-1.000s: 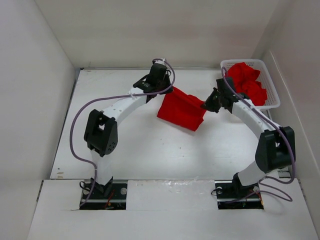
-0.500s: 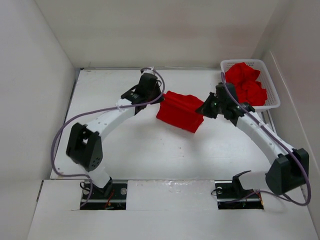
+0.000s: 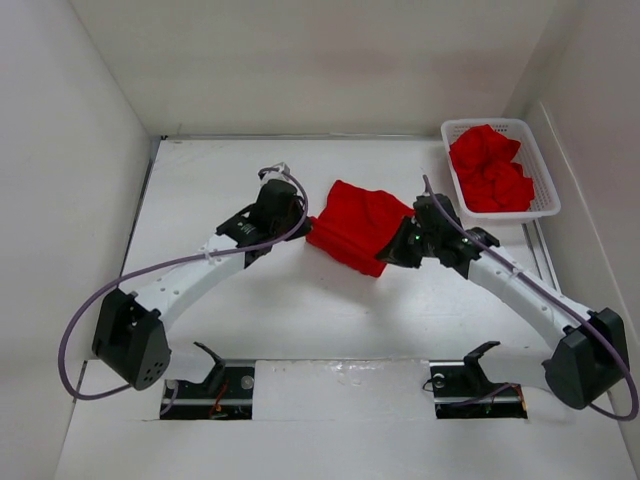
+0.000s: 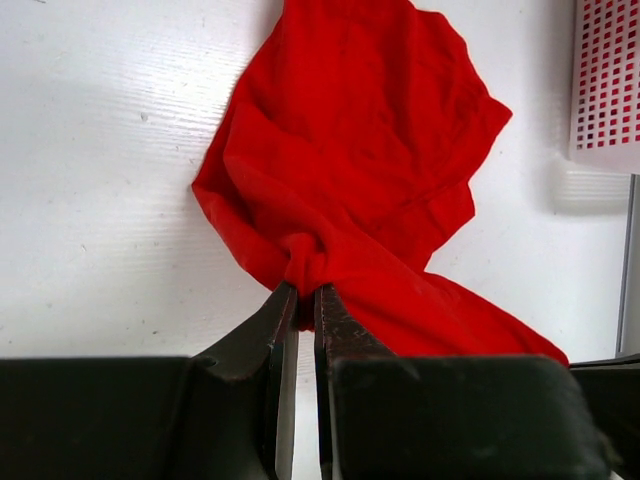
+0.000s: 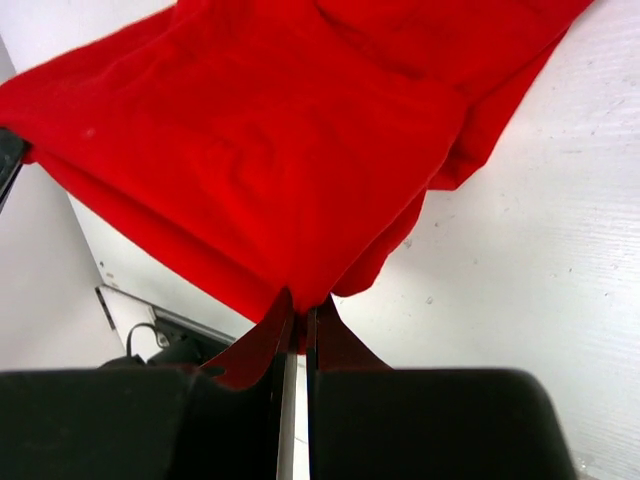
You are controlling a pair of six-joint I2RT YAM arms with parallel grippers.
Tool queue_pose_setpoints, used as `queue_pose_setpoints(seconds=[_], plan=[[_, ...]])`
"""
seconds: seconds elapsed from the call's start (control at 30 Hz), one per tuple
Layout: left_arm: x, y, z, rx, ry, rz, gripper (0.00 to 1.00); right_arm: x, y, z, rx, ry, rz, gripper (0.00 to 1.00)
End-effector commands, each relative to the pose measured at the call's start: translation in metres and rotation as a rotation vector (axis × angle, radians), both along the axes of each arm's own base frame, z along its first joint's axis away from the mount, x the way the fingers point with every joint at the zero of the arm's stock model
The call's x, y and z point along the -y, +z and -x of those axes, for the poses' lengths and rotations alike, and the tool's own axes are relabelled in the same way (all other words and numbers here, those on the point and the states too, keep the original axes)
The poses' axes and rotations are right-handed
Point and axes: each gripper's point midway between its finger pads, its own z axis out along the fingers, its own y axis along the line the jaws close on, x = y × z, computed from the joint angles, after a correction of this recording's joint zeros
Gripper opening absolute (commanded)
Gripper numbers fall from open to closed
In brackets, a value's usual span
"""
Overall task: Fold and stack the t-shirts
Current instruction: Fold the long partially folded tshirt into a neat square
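**Bunched pinches on 2 corners put the fold at risk**

The left gripper [image 3: 303, 231] is pressed together on a gathered twist of the red t-shirt [image 3: 356, 222]. The right gripper [image 3: 391, 256] is likewise squeezed onto a thin folded edge of it. The shirt sits directly between the 2 sets of fingertips and spreads out ahead of both, onto the table [image 3: 300, 300].

Its long axis runs from one gripper to the other, with the end at the right gripper lying a little closer to the arm bases. The body of the cloth points away from both fingertips, toward the far wall, and looks already doubled over rather than flat.

Likely troubles from here:
- The left wrist view shows cloth roped into a knot at the fingertips. Laying it down like that would probably set a crooked, wrinkled edge.
- The right grip holds little fabric, so a sharp pull apart could slip a layer free and let it drop.
- Uneven travel of the 2 arms would skew the fold line.
- Beyond the right gripper, the white mesh basket [image 3: 497, 122] holds the other red t-shirts [image 3: 490, 170]. It is well apart, so snagging seems unlikely.
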Motion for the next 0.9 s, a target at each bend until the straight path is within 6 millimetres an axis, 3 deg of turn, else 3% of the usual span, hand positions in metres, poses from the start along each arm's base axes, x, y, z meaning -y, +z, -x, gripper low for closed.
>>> queue_pose_setpoints(seconds=[0.0, 0.1, 0.13, 0.3, 0.33, 0.53, 0.57, 0.6, 0.73, 0.77, 0.8, 0.87], plan=[[-0.009, 0.023, -0.034, 0.098, 0.1, -0.013, 0.0, 0.017, -0.009, -0.005, -0.027, -0.045, 0.055, 0.0], [-0.002, 0.031, -0.05, 0.11, 0.108, -0.024, 0.0, 0.026, -0.01, -0.022, -0.022, -0.084, 0.06, 0.0], [-0.002, 0.022, -0.059, 0.092, 0.119, -0.038, 0.0, 0.032, -0.009, -0.028, -0.014, -0.108, 0.056, 0.0], [0.012, 0.025, -0.085, 0.106, 0.08, -0.01, 0.0, 0.037, -0.013, -0.053, 0.003, -0.104, 0.052, 0.0], [0.016, 0.037, -0.092, 0.135, 0.075, -0.001, 0.0, 0.041, -0.01, -0.06, 0.011, -0.111, 0.056, 0.0], [0.034, 0.04, -0.124, 0.161, 0.055, -0.021, 0.0, 0.054, -0.011, -0.09, 0.016, -0.142, 0.069, 0.0], [0.038, 0.05, -0.13, 0.179, 0.05, -0.022, 0.0, 0.056, -0.015, -0.091, 0.006, -0.137, 0.072, 0.0], [0.041, 0.037, -0.135, 0.152, 0.048, -0.039, 0.0, 0.062, -0.014, -0.097, 0.008, -0.156, 0.071, 0.0], [0.05, 0.031, -0.158, 0.15, 0.044, -0.044, 0.0, 0.069, -0.016, -0.113, 0.011, -0.158, 0.058, 0.0], [0.052, 0.029, -0.161, 0.148, 0.038, -0.056, 0.0, 0.069, -0.024, -0.113, -0.006, -0.151, 0.069, 0.0], [0.057, 0.037, -0.167, 0.16, 0.031, -0.043, 0.0, 0.074, -0.022, -0.12, -0.002, -0.166, 0.068, 0.0], [0.059, 0.023, -0.178, 0.138, 0.033, -0.051, 0.0, 0.076, -0.017, -0.131, 0.018, -0.163, 0.062, 0.0]])
